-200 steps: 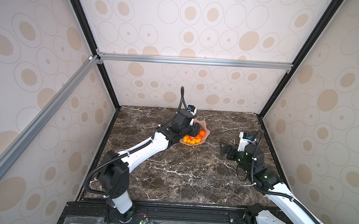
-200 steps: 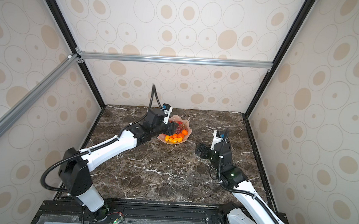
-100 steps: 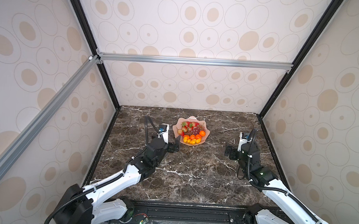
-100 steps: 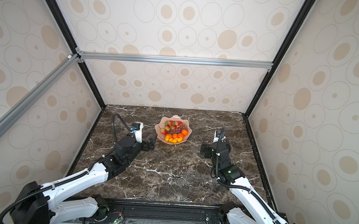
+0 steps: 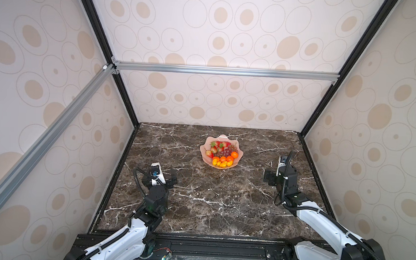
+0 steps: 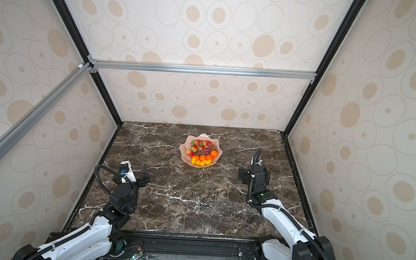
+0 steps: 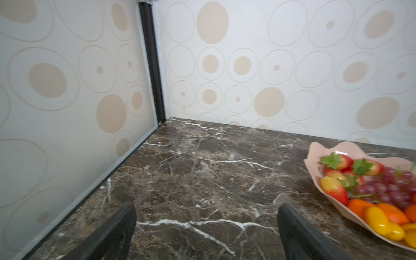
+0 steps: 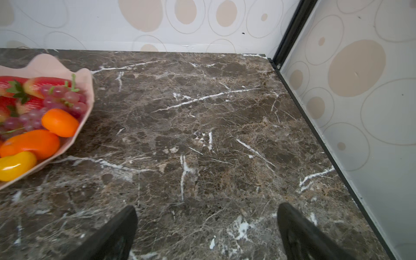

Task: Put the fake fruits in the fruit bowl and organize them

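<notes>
I'm backing the left gripper (image 5: pixel 160 179) off the bowl (image 5: pixel 222 138).
It and the right gripper (image 5: pixel 273 178) are hanging released, empty; fruits (image 5: pixel 223 152) are sitting sorted, likely done.

A pale pink, glossy shallow fruit bowl (image 5: pixel 222 137) with a wavy, petal-like rim is sitting upright on the dark brown marble counter (image 5: pixel 197 199). In both top views it is lying toward the back and roughly midway between the sides. All the plastic fruits in view are lying inside it. Red strawberries with green caps (image 5: pixel 219 144) are filling the far part. A dark red grape bunch (image 5: pixel 228 151) is resting in the middle, and round orange tangerines (image 5: pixel 234 154) are sitting just nearer. Small oval yellow fruits (image 5: pixel 223 164) are lining the near rim, touching one another.
</notes>
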Robot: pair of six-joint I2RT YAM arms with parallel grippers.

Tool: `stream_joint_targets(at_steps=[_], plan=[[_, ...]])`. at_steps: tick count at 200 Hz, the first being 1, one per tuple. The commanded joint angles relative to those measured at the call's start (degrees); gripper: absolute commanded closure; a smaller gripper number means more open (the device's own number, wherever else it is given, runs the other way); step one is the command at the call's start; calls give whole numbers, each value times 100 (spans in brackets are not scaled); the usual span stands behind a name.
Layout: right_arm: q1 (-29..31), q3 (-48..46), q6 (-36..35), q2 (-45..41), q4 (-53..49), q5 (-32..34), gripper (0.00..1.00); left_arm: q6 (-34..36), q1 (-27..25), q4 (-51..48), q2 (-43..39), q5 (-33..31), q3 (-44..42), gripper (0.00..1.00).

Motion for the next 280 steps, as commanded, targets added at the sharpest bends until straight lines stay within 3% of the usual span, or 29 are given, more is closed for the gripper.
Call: stream_joint_targets(at_steps=[1, 23, 48, 72, 116, 148, 179, 204, 244, 268, 280], plan=[[-235, -198, -178, 289, 815, -88, 0, 431, 256, 633, 63, -291, -145, 2], [-387, -300, -635, 597, 1218, -487, 0, 714, 463, 1131, 323, -322, -298, 2], [-647, -554, -607, 906, 1999, -884, 0, 827, 832, 1958, 874, -191, -573, 2], [-786, -748, -605, 1291, 2786, -1086, 0, 717, 1151, 2773, 1425, 319, -789, 2], [-999, -740, -873, 1618, 3270, -1668, 0, 772, 1552, 4122, 2278, 1148, -927, 2], [-1135, -990, -726, 2093, 4167, -1667, 0, 614, 2059, 5163, 3159, 1955, -851, 2], [-1159, -1037, -699, 2467, 4623, -1631, 0, 524, 2307, 5949, 4040, 2241, -783, 2], [-1172, -800, -637, 2392, 4035, -1496, 0, 461, 2434, 6540, 4762, 2394, -729, 2], [-1134, -598, -689, 2434, 3699, -1466, 0, 272, 2525, 4900, 4379, 2283, -107, 2], [-1139, -565, -692, 2439, 3652, -1492, 0, 453, 2491, 3832, 4400, 2584, 459, 2], [-1135, -566, -694, 2443, 3669, -1492, 0, 500, 2457, 4104, 4460, 2529, 371, 2]])
